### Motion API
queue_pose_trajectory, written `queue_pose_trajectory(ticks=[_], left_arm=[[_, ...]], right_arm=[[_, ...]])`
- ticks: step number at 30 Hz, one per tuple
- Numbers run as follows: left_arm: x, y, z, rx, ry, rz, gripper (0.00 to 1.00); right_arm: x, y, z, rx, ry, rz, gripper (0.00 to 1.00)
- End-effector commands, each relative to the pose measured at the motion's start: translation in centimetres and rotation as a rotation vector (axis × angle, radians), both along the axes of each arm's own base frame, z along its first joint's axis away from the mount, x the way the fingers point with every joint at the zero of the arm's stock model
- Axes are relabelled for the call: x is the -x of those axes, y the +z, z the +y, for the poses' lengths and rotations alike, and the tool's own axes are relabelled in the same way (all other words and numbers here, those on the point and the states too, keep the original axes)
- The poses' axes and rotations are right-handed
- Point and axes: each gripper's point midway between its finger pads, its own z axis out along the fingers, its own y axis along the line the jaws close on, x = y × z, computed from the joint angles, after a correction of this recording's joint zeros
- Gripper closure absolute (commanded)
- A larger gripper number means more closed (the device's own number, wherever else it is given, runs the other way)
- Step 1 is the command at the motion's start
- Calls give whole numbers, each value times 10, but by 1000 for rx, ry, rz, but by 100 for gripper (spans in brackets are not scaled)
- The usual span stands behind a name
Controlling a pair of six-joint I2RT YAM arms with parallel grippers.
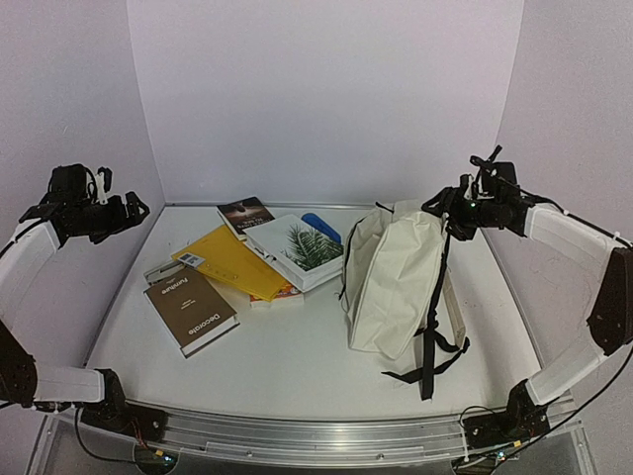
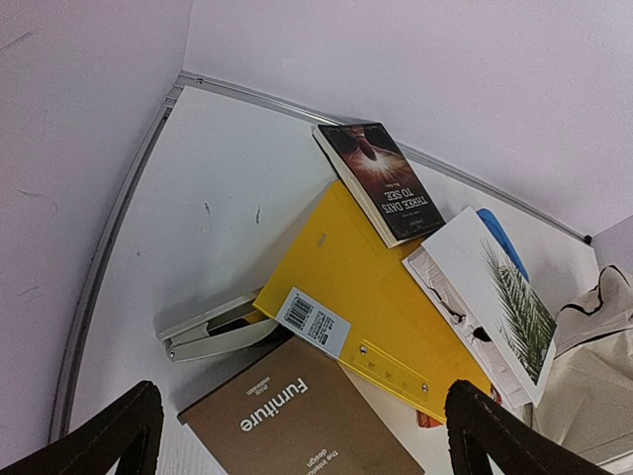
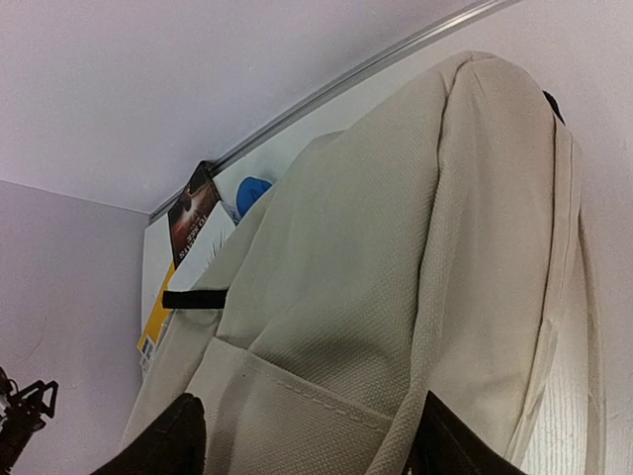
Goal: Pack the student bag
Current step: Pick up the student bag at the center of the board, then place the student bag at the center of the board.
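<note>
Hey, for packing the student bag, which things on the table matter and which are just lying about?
Job: student bag, brown design book, yellow folder, dark paperback, palm-leaf book, stapler; likely all to pack.
Lying about: perhaps the blue object, half hidden, purpose unclear.

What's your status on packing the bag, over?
Left claw open, raised at left. Right claw open, at top of student bag. Pile of books beside it, nothing blocking.

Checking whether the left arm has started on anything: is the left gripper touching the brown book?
Apart. The top view shows the left gripper raised off to the left, with a clear gap between it and the brown book lying flat below.
</note>
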Motion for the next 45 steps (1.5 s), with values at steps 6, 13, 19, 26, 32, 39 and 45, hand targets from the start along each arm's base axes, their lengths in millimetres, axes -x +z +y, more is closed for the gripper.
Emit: queue_pose_trajectory(ticks=[6, 13, 19, 26, 32, 39, 45], left_arm=[[-8, 0, -4, -5, -41, -15, 0], [-9, 1, -15, 19, -107, -37, 0], [-8, 5, -25, 41, -163, -62, 0], [-8, 3, -27, 49, -177, -60, 0], [-8, 2, -27, 49, -177, -57, 0], [-9, 0, -26, 46, -173, -44, 0], [-9, -2, -26, 48, -172, -38, 0]], right_arm=[[7, 11, 5, -7, 25, -23, 79], [24, 82, 14, -44, 109, -232, 100], [68, 155, 46, -129, 322, -446, 100], [118, 199, 95, -231, 544, -545, 100], [166, 227, 137, -373, 756, -579, 100], [168, 203, 155, -440, 801, -543, 100], [118, 97, 176, -341, 741, -309, 100]])
